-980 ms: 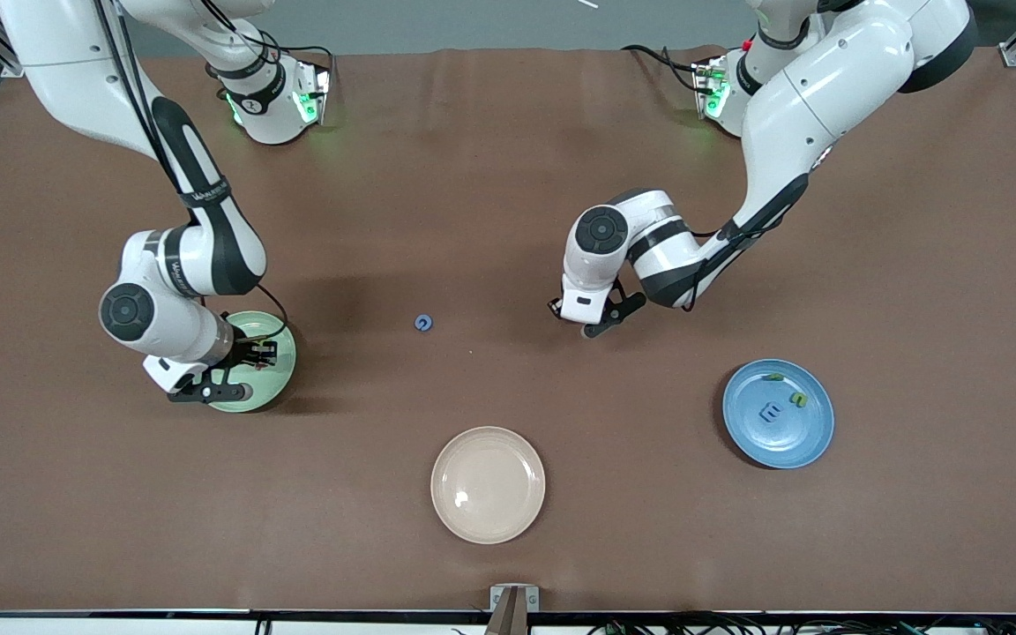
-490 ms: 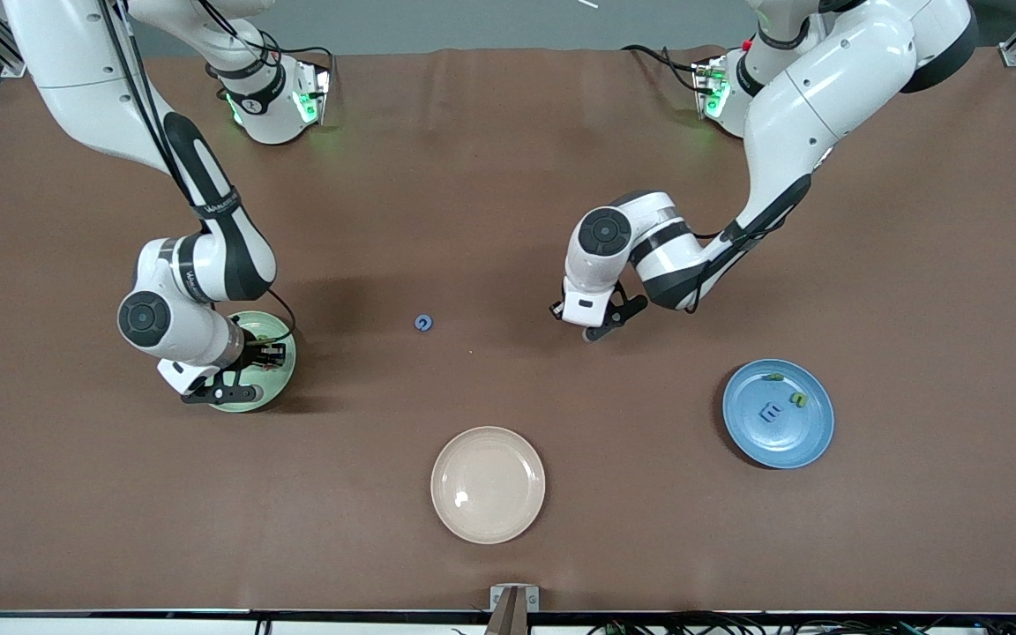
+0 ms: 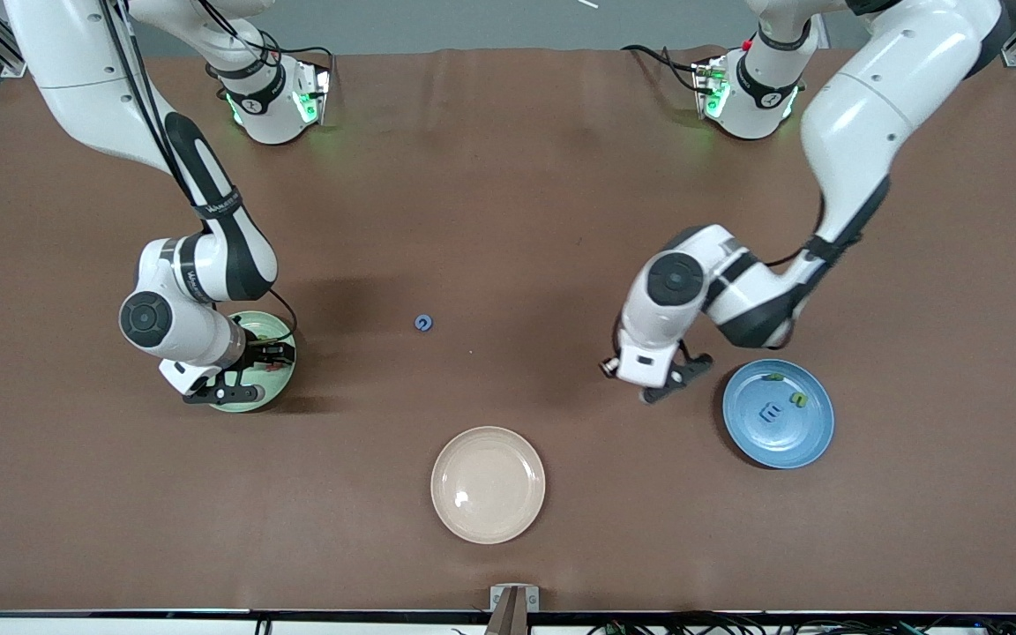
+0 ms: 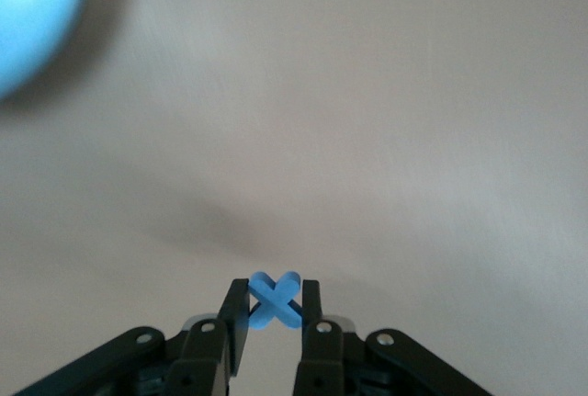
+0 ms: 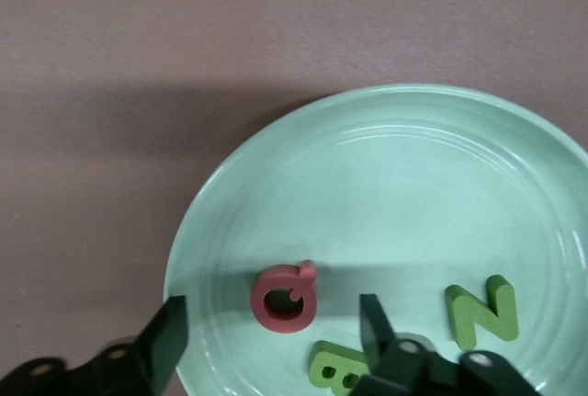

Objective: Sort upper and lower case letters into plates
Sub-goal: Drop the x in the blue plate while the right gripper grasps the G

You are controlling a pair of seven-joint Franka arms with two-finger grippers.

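Observation:
My left gripper [image 3: 646, 381] hangs over the bare table beside the blue plate [image 3: 812, 437]. It is shut on a small blue letter x [image 4: 274, 299]. The blue plate holds a blue E [image 3: 770, 412] and two green letters [image 3: 797, 399]. My right gripper [image 3: 265, 355] is open low over the mint green plate [image 3: 279, 381]. In the right wrist view that plate [image 5: 413, 194] holds a red letter [image 5: 285, 297] between my open fingers, a green B [image 5: 335, 368] and a green N [image 5: 482, 311]. One blue letter [image 3: 422, 323] lies on the table between the arms.
An empty cream-beige plate [image 3: 488, 484] sits nearest the front camera, midway along the table. The blue plate's edge shows in a corner of the left wrist view [image 4: 28, 10]. The brown mat [image 3: 508, 176] covers the table.
My left arm has carried the blue x from the table's middle toward the blue plate. My right arm shifted slightly over the mint plate and then held still.

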